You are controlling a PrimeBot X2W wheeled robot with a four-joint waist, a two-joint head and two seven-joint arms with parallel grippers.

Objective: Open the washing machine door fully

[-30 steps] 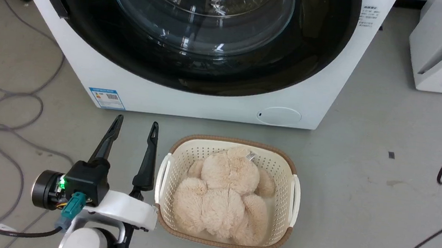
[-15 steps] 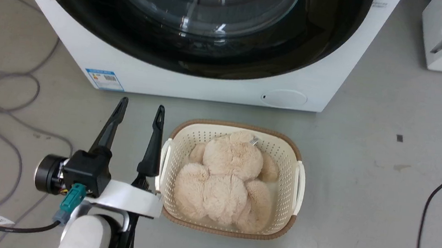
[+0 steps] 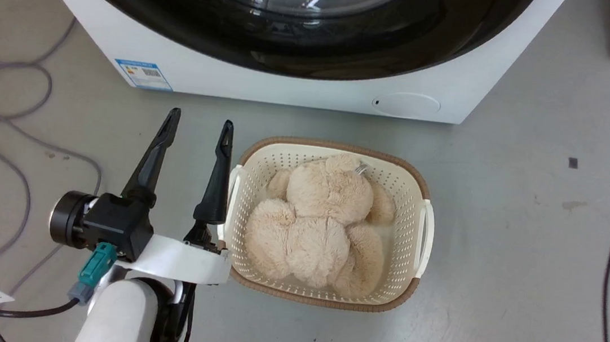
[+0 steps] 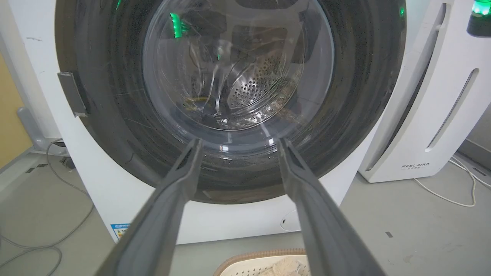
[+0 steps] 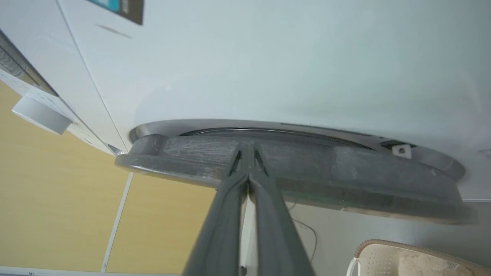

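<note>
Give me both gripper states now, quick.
Left gripper: open, holding nothing.
Right gripper: shut, nothing between its fingers, tips at the edge of the washing machine door.

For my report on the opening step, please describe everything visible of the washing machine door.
The washing machine door is large and round: a wide glossy black rim around a clear bulging glass centre that shows the perforated drum. A grey tab sits on its rim. It lies against the washing machine, shut or barely ajar. The shut right gripper reaches the rim's edge.
</note>
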